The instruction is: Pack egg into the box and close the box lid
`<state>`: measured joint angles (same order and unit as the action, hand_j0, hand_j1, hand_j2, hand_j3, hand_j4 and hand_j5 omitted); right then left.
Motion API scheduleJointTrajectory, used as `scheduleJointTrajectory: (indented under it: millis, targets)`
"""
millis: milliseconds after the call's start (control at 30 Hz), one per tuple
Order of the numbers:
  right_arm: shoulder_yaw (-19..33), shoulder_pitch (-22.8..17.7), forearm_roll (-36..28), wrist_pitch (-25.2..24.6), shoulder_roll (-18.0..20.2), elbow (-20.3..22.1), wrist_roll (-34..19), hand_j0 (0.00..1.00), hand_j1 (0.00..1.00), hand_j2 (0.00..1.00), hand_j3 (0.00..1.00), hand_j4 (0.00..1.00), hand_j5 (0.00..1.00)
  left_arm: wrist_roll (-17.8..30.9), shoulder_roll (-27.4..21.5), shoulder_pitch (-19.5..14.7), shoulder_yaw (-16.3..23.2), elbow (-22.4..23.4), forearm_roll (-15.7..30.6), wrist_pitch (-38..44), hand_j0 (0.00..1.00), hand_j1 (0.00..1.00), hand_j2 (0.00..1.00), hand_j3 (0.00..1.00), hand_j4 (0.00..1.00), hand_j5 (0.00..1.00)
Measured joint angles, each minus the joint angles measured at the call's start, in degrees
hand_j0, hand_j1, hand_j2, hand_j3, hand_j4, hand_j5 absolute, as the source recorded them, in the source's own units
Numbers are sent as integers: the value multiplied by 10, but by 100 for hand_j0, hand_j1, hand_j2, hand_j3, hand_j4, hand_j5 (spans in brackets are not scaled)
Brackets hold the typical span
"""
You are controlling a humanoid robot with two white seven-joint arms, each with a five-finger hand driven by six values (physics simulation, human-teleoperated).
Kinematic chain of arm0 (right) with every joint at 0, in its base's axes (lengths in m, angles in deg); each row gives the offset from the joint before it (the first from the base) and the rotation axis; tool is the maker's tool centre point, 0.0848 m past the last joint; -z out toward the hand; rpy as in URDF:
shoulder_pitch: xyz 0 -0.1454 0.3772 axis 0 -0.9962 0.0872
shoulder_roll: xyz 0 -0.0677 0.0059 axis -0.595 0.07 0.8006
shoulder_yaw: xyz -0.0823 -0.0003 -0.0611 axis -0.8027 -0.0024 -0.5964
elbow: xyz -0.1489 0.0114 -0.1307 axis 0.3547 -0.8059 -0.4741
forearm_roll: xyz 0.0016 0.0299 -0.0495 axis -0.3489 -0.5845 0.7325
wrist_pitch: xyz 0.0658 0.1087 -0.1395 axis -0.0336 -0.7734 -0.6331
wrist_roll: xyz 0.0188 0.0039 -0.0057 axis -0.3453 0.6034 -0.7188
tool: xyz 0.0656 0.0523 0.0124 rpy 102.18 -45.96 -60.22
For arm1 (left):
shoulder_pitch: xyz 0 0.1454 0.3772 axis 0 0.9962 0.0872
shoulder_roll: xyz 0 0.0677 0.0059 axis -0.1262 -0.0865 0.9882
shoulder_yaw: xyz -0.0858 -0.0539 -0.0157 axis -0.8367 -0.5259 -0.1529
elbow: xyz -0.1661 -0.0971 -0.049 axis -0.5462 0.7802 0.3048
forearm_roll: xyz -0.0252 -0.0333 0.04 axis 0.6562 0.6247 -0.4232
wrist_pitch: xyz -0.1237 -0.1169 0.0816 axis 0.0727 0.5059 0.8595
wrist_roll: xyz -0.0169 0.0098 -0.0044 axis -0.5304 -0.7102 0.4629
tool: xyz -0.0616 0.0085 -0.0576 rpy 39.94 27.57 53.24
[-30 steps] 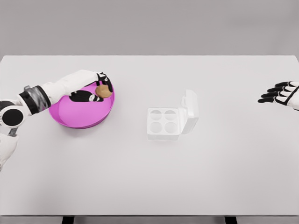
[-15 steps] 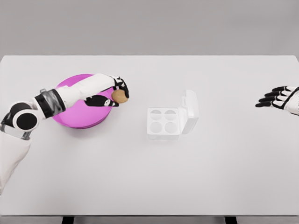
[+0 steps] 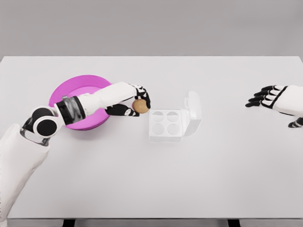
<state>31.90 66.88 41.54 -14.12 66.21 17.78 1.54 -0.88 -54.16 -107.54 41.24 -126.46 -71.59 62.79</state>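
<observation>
A brown egg is held in my left hand, whose fingers are curled around it above the table. It hangs just left of the white egg box, close to the box's left edge. The box has four round cups, all bare, and its lid stands open on the right side. My right hand hovers far to the right with its fingers spread and nothing in it.
A magenta plate lies on the white table at the left, partly covered by my left forearm. The table's far edge runs along the top, its near edge along the bottom.
My left hand has carried the egg rightward off the plate to the box's left edge. The right hand has drifted a little leftward.
</observation>
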Motion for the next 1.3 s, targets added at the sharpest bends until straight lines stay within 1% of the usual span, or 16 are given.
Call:
scheduleJointTrajectory:
  millis: [33, 100, 133, 267, 300, 367, 467, 500, 533, 567, 633, 733, 833, 967, 1200, 1300]
  targets:
    - [-20, 12, 0, -2, -9, -5, 0, 100, 100, 100, 100, 100, 100, 0, 2, 0, 2, 0, 0, 0, 44, 44, 44, 44, 44, 44]
    - [-45, 14, 4, -1, -20, -14, 0, 100, 100, 100, 100, 100, 100, 0, 6, -1, 5, 0, 0, 0, 44, 44, 44, 44, 44, 44]
    - [-53, 19, 5, -1, -22, -19, 0, 100, 100, 100, 100, 100, 100, 0, 8, -1, 6, 0, -1, 0, 44, 44, 44, 44, 44, 44]
    - [-73, 62, 6, -1, -34, -59, 0, 100, 100, 100, 100, 100, 100, 0, 13, -1, 11, 0, -2, 0, 45, 45, 45, 45, 45, 45]
    - [-82, 87, 6, -2, -37, -71, 0, 100, 100, 100, 100, 100, 100, 0, 15, -1, 12, 0, -2, 0, 44, 44, 44, 44, 44, 44]
    - [-108, 118, 6, -2, -45, -94, 0, 100, 100, 100, 100, 100, 100, 0, 18, -2, 15, 0, -2, 0, 44, 44, 44, 44, 44, 44]
    - [-134, 140, 7, -1, -52, -120, 0, 100, 100, 100, 100, 100, 100, 0, 24, -3, 21, 2, -4, 0, 44, 44, 44, 44, 44, 44]
    - [-142, 157, 7, -1, -56, -133, 0, 100, 100, 100, 100, 100, 100, 0, 26, -4, 23, 3, -5, 1, 44, 44, 44, 44, 44, 44]
    - [-154, 188, 7, -2, -62, -150, 0, 100, 100, 100, 100, 100, 100, 0, 28, -4, 25, 3, -5, 1, 44, 44, 44, 44, 44, 44]
    - [-167, 204, 7, -2, -69, -166, 0, 100, 100, 100, 100, 100, 100, 0, 32, -4, 26, 4, -6, 1, 44, 44, 44, 44, 44, 44]
    - [-186, 205, 9, -1, -81, -190, 0, 100, 100, 100, 100, 100, 100, 0, 37, -4, 28, 6, -6, 1, 44, 44, 44, 44, 44, 44]
    - [-210, 204, 10, -1, -88, -202, 0, 100, 100, 100, 100, 100, 100, 0, 45, -4, 33, 8, -7, 2, 44, 44, 44, 44, 44, 44]
    - [-235, 197, 10, -1, -90, -193, 0, 100, 100, 100, 100, 100, 100, 0, 52, -4, 39, 14, -8, 2, 45, 45, 45, 45, 45, 45]
    - [-257, 198, 10, -1, -91, -184, 0, 100, 100, 100, 100, 100, 100, 0, 59, -3, 43, 17, -8, 2, 45, 45, 45, 45, 45, 45]
    - [-268, 203, 11, -1, -93, -179, 0, 100, 100, 100, 100, 100, 100, 0, 59, -3, 43, 27, -6, 2, 46, 46, 46, 46, 46, 46]
    - [-272, 203, 11, -1, -93, -163, 0, 100, 100, 100, 100, 100, 100, 0, 58, 0, 43, 28, -4, 2, 47, 47, 47, 47, 47, 47]
